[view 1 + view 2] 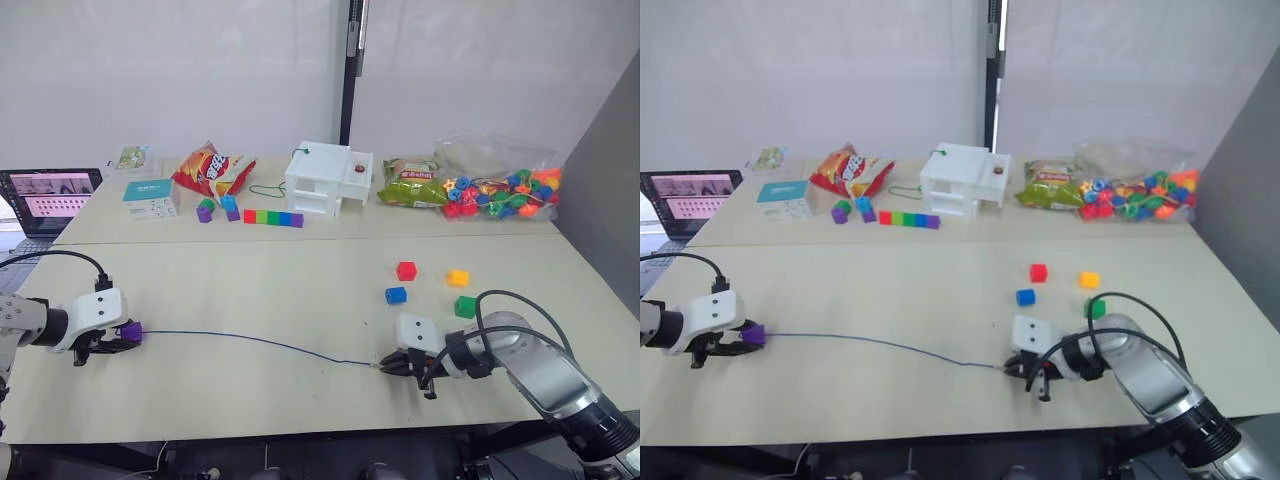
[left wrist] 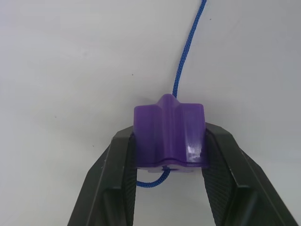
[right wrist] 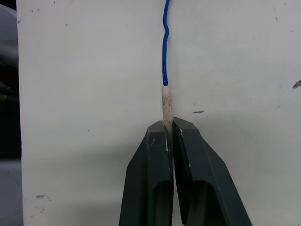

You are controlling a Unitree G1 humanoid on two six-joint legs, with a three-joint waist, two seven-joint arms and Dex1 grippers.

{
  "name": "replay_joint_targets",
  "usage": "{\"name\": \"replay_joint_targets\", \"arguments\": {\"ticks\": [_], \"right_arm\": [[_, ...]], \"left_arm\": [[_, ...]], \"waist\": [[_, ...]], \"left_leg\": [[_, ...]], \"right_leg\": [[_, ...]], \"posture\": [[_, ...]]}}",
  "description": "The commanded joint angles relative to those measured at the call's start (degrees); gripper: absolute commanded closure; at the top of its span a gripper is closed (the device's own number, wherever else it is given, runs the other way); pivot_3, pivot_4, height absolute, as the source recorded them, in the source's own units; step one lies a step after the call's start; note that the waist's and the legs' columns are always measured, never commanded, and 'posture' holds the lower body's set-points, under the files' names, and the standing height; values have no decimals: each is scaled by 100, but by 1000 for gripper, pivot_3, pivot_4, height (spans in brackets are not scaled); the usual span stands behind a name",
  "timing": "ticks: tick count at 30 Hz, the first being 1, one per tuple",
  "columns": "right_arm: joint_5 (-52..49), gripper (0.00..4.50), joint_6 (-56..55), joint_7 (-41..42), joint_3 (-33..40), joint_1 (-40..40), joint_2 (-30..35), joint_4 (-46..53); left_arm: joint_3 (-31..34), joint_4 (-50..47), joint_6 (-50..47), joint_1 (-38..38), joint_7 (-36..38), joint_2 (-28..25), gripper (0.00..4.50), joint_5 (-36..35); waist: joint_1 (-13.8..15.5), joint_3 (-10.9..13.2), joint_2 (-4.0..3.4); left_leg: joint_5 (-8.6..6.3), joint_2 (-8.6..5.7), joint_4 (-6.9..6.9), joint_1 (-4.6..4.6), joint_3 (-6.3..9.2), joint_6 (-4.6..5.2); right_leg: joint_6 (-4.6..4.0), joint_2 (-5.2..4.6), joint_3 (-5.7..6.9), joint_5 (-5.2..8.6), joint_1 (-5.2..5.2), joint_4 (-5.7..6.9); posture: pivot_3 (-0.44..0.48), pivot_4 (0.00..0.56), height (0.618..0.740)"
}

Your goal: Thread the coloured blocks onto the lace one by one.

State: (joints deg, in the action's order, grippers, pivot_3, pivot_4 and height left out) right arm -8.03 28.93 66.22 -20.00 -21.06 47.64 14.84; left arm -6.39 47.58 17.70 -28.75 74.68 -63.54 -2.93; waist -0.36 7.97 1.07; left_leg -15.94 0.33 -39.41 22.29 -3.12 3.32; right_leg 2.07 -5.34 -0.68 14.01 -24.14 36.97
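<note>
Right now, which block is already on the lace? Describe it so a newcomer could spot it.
Start at the near table and follow the thin blue lace to its end on the robot's left. There the left gripper clamps the purple block. It is the only loose cube with the lace through it; the red, blue, yellow and green ones sit unthreaded on the right.

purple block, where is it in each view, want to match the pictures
Left eye view: purple block at the far left, in the left gripper.
Right eye view: same block, far left.
Left wrist view: centre, between the fingers.
Right wrist view: nothing to report.
Shared landmark: the lace running from the block.
</note>
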Motion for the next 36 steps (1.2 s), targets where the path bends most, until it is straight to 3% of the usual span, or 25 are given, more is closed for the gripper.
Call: {"name": "replay_joint_targets", "arguments": {"ticks": [1,6,14,19,21,23,25,29,36], "right_arm": [[22,4500,-82,55,-8,-119,-50,10],[24,4500,-52,80,-43,-184,-107,53],[56,4500,245,28,-289,-523,-418,188],[163,4500,465,-121,-478,-695,-642,218],[240,4500,556,-155,-576,-783,-716,216],[284,4500,650,-178,-651,-841,-754,262],[304,4500,712,-190,-680,-867,-765,288],[308,4500,767,-213,-693,-908,-780,261],[287,4500,846,-258,-669,-855,-696,319]], "left_arm": [[224,-551,-599,78,460,143,1822,-429],[430,-1539,-1555,217,707,42,168,-716],[667,-4466,-3744,350,614,369,168,-1839],[123,-6387,-4622,957,-136,1120,168,-2107],[-422,-6801,-4918,904,-794,1895,168,-1961],[-1029,-6814,-5071,582,-1433,2726,168,-1574],[-1242,-6640,-5149,370,-1749,3128,168,-1331],[-1721,-6134,-4860,333,-1709,3225,168,-935],[-1900,-5772,-4702,289,-1508,3132,168,-693]], "waist": [[27,2,4],[27,11,20],[38,20,36],[23,20,36],[25,20,36],[114,21,36],[145,22,44],[83,20,41],[86,19,40]], "left_leg": [[0,0,-7,5,0,0],[-8,6,-39,33,3,-3],[-8,5,-51,53,17,-3],[-9,4,-48,55,16,-2],[-9,4,-49,56,16,-2],[-8,-2,-52,53,16,-2],[-8,-15,-72,63,33,-1],[-8,-25,-75,57,37,-1],[-7,-27,-67,59,42,-1]], "right_leg": [[2,0,1,-1,-1,0],[8,6,4,-5,-13,1],[16,6,6,-10,-18,-1],[17,8,1,-10,-19,0],[16,10,0,-11,-20,-1],[19,5,-3,-12,-15,-5],[29,6,1,-19,-10,-7],[31,7,-7,-21,-7,-5],[30,4,-6,-20,-10,-14]], "posture": [[0,150,740],[0,150,740],[0,150,740],[0,150,740],[0,150,740],[0,150,740],[0,150,740],[0,150,740],[0,150,740]]}}
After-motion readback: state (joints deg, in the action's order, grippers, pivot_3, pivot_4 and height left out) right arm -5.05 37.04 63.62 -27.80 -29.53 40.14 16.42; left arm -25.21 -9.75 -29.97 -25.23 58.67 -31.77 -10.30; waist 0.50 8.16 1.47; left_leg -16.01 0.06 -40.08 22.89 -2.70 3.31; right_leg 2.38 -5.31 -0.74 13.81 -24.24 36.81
